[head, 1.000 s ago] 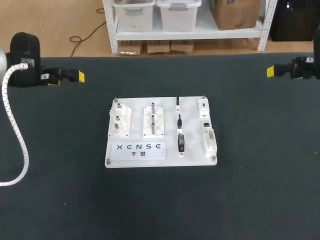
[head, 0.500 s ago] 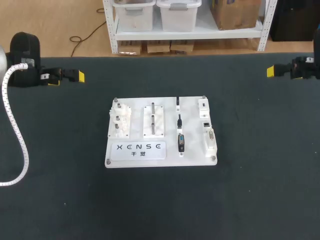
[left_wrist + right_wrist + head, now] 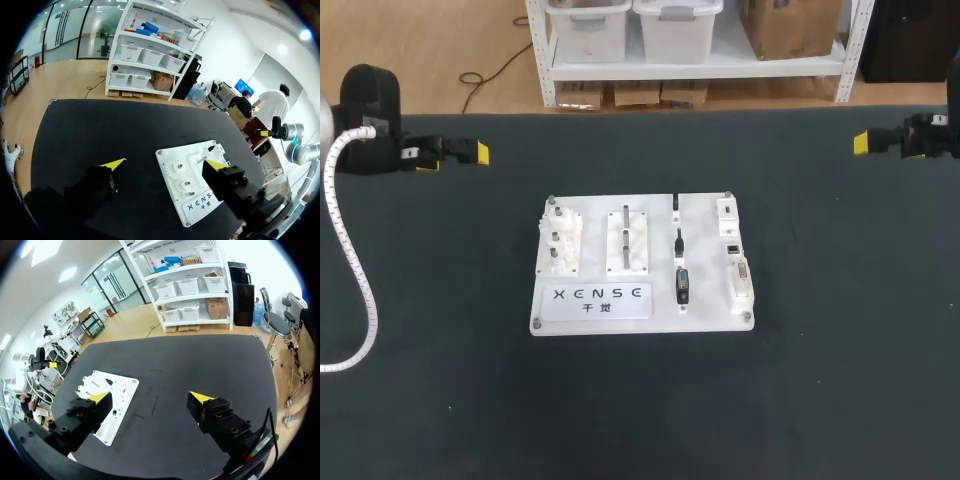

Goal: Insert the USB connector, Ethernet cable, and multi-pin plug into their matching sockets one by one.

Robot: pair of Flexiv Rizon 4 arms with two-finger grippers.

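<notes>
A white practice board (image 3: 642, 265) lies in the middle of the black table. On it, three dark plugs sit in a column: a small one (image 3: 676, 206) at the back, a second (image 3: 678, 241) in the middle, and a wider multi-pin plug (image 3: 682, 285) in front. Sockets (image 3: 736, 262) line the board's right edge. My left gripper (image 3: 470, 153) hovers at the far left, open and empty, well away from the board (image 3: 195, 185). My right gripper (image 3: 865, 143) hovers at the far right, open and empty, with the board (image 3: 107, 400) ahead and off to one side.
Gear and peg fixtures (image 3: 560, 240) fill the board's left half, with a slotted block (image 3: 628, 240) beside them. A white ribbed cable (image 3: 355, 280) hangs from my left arm over the table's left side. Black mat surrounds the board.
</notes>
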